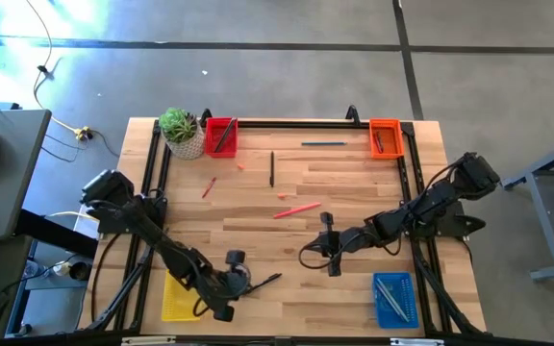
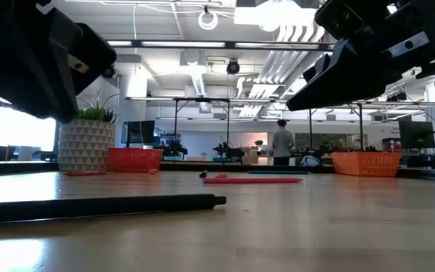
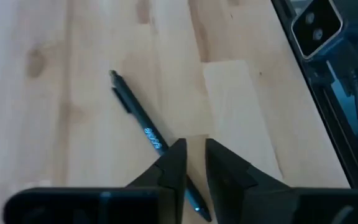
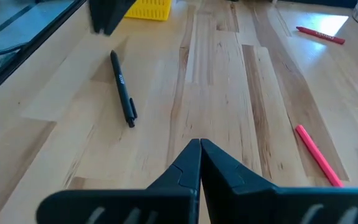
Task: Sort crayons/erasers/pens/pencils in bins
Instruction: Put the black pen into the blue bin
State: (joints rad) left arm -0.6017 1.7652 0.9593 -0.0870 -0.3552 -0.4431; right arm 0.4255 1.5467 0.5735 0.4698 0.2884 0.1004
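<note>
At the near edge of the wooden table (image 1: 354, 183) sit the yellow bin (image 1: 174, 296) on the left and the blue bin (image 1: 393, 299) on the right, and the blue one has thin sticks inside. The left gripper (image 3: 191, 163) is low over the table, just beside the yellow bin. Its fingers are a little bit apart, with a thin gap between them, and a black pen (image 3: 148, 134) lies flat on the wood right under that gap. They hold nothing. The right gripper (image 4: 199, 157) hangs over the middle of the table with its fingers pressed tight together and nothing in them. A bit farther back lies a long pink stick (image 1: 297, 210). Past it are a red crayon (image 1: 208, 187), a tiny orange bit (image 1: 240, 166) and another black pen (image 1: 271, 168). At the far edge stand the red bin (image 1: 220, 135) and the orange bin (image 1: 385, 137), each with a stick or two inside. A blue pen (image 1: 323, 143) lies between them. A white pot with a green plant (image 1: 181, 132) sits just beside the red bin.
</note>
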